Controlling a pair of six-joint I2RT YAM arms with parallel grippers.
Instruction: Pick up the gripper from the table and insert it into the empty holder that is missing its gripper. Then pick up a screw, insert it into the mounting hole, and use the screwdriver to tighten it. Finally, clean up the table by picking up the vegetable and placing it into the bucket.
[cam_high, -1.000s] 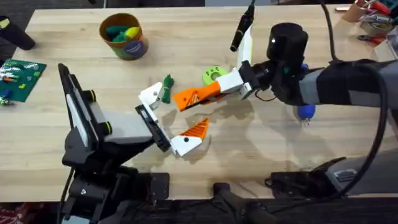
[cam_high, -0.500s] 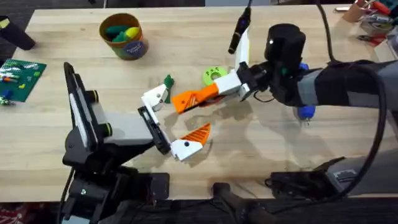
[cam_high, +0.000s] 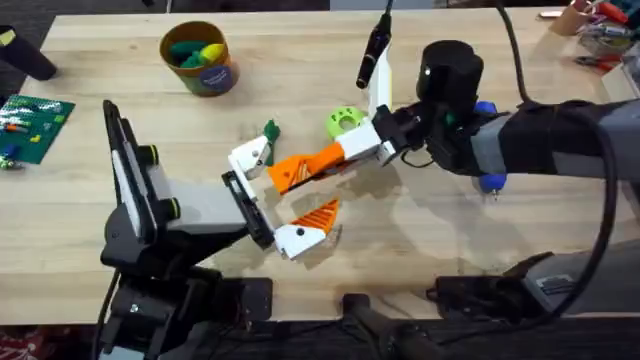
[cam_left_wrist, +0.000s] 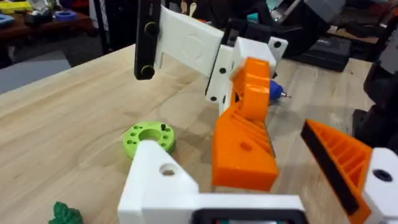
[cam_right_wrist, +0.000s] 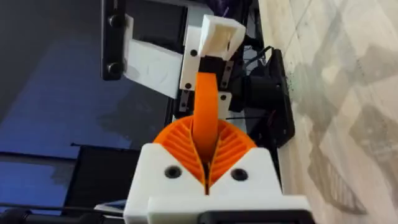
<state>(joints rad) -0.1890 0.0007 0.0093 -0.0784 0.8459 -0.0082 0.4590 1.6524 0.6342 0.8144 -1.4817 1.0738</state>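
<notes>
overhead: your right gripper (cam_high: 300, 170) clamps the orange gripper (cam_high: 292, 172), aimed at nine o'clock toward the holder (cam_high: 246, 157) so it can slide in. left wrist: the left gripper (cam_left_wrist: 249, 186) spreads wide, presenting that mount. right wrist: wedge lines up with the holder.

Crowded centre, open table toward the near right

The right gripper (cam_high: 300, 170), clamped on the orange gripper (cam_high: 283, 175), closes the gap beside the white holder (cam_high: 246, 157) on the left gripper (cam_high: 270, 195); the green vegetable (cam_high: 270, 133) and the lime ring (cam_high: 343, 121) hem in the far side. The bucket (cam_high: 199, 57) stands well apart at the far left, with bare wood around it. The screwdriver (cam_high: 489, 181) lies under the right arm.
</notes>
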